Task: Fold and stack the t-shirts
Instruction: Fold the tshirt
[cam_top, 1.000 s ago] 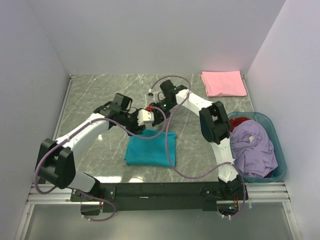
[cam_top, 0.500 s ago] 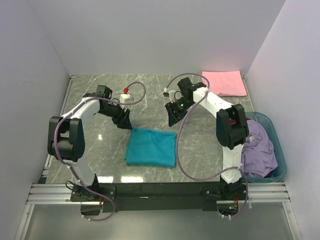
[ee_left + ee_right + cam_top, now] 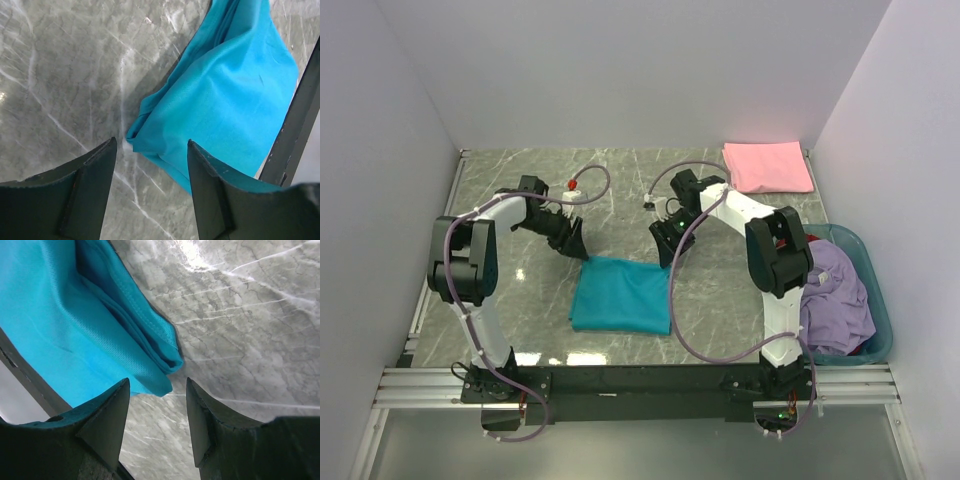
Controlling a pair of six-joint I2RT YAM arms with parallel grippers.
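Teal t-shirt (image 3: pixel 622 294) lies folded at desk (image 3: pixel 520 300) centre, near side. Left gripper (image 3: pixel 150 146) and right gripper (image 3: pixel 156 385) held apart, each straddling one far corner. Advised: all layers pinched evenly before carry to pink t-shirt (image 3: pixel 767 166), far right.

Worktop (image 3: pixel 520 180): grey marble pattern with white veining. The teal t-shirt (image 3: pixel 622 294) is plain and uniform in colour; the pink t-shirt (image 3: pixel 767 166) likewise. The lavender t-shirt (image 3: pixel 835 295) and the red t-shirt (image 3: pixel 810 241) are plain. The basket (image 3: pixel 882 318) is teal. The left tool (image 3: pixel 152 144) and right tool (image 3: pixel 157 382) are black.
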